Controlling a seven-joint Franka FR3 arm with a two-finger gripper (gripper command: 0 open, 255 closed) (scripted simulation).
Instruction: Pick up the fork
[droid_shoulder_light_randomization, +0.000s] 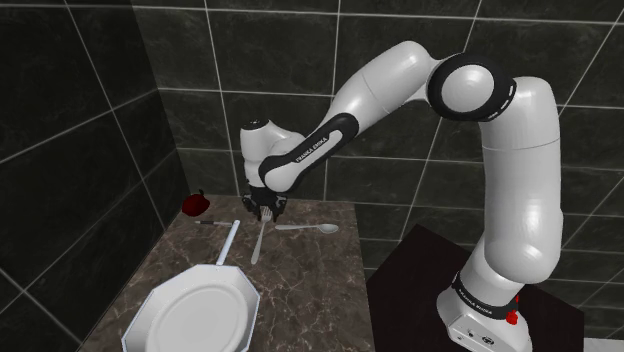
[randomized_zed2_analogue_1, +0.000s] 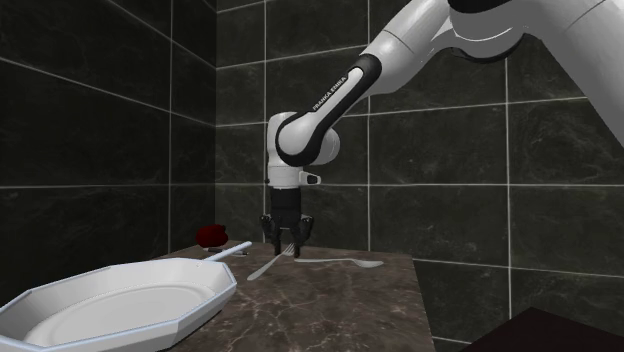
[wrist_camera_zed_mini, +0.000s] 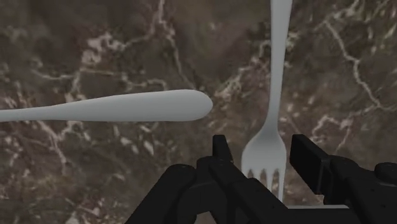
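The dark brown bench (droid_shoulder_light_randomization: 322, 272) is patterned like polished marble, with pale cream veins over a smooth top. The slim pale grey fork (wrist_camera_zed_mini: 274, 108) and the pale grey spoon (wrist_camera_zed_mini: 130, 106) are rendered smooth and evenly satin; their material cannot be told. A smooth, faintly glossy finish is shown on the white octagonal plate (droid_shoulder_light_randomization: 192, 312). The dark wall tiles (droid_shoulder_light_randomization: 80, 130) are marbled and lightly reflective, with pale grout lines. The white arm shell (droid_shoulder_light_randomization: 522, 180) is glossy, the black end effector (wrist_camera_zed_mini: 264, 159) matt.
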